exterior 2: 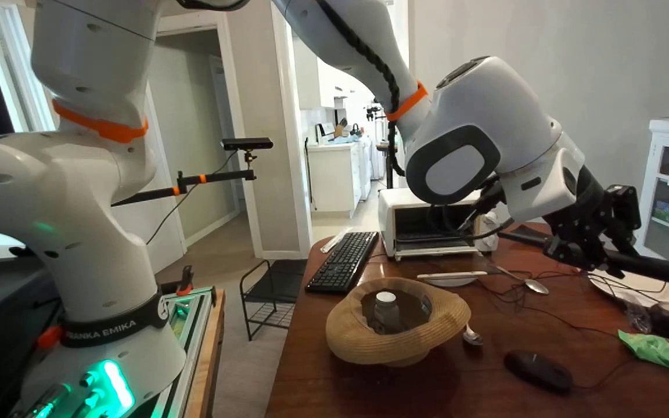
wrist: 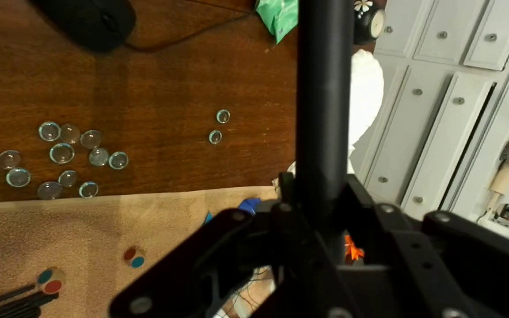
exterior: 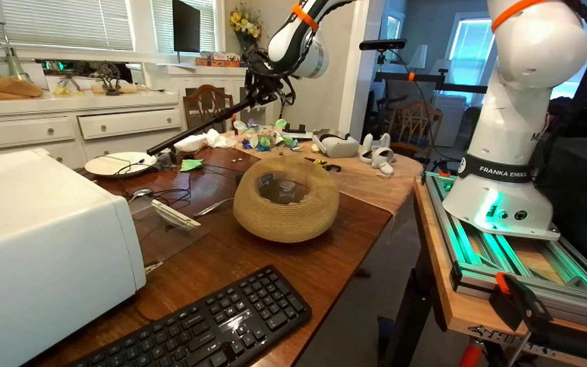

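My gripper [wrist: 324, 187] is shut around a long black rod [wrist: 325, 88], which runs straight out from between the fingers in the wrist view. In an exterior view the gripper [exterior: 259, 96] is raised over the far part of the table, and the rod [exterior: 196, 127] slopes down from it towards a pale plate [exterior: 101, 164]. Another exterior view has the rod [exterior 2: 659, 268] leaving the picture at the right. A straw hat [exterior: 286, 219] lies crown down on the table, apart from the gripper. Inside it stands a clear jar with a white lid [exterior 2: 386, 297].
A white toaster oven [exterior: 44, 244] and a black keyboard [exterior 2: 343, 264] stand on the table. A mouse [exterior 2: 538, 371], a green packet [exterior 2: 651, 350] and loose cables lie nearby. Several glass beads [wrist: 62, 153] rest beside a tan cloth [wrist: 104, 229]. A headset [exterior: 337, 146] sits farther back.
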You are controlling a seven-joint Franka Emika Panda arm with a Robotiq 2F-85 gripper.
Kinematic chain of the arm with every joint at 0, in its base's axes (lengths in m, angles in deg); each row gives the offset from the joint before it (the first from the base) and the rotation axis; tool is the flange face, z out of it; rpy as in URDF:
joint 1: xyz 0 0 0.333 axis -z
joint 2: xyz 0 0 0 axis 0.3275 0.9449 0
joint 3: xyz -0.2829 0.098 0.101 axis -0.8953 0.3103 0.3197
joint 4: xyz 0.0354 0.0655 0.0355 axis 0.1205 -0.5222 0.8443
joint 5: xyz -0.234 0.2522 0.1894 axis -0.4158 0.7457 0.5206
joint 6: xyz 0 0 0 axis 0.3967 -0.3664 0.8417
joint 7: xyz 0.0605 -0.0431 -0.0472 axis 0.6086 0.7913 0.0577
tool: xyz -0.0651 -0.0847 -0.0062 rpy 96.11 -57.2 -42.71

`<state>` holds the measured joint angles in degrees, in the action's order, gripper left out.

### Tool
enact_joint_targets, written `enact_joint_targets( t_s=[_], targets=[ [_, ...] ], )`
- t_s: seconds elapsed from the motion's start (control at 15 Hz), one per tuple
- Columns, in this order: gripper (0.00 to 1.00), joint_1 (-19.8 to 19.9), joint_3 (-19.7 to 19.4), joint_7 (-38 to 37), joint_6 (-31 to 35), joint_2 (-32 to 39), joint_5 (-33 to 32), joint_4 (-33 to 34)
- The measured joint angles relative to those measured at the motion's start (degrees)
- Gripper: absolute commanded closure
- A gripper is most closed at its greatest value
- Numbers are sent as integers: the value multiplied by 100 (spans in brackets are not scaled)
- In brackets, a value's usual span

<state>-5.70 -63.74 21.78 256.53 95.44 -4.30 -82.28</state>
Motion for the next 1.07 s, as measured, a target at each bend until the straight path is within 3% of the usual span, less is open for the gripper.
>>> enact_joint_targets(
  t_s=[0.2, 0.27, 0.47, 0.8, 1.07],
  targets=[
    [71, 426, 301, 72, 0, 92, -52, 43],
    [93, 437, 314, 72, 0, 108, -60, 51],
    [93, 413, 305, 72, 0, 113, -60, 39],
    [93, 102, -270, 552, 0, 313, 300, -56],
    [93, -424, -885, 631, 3, 643, 349, -67]
  ],
)
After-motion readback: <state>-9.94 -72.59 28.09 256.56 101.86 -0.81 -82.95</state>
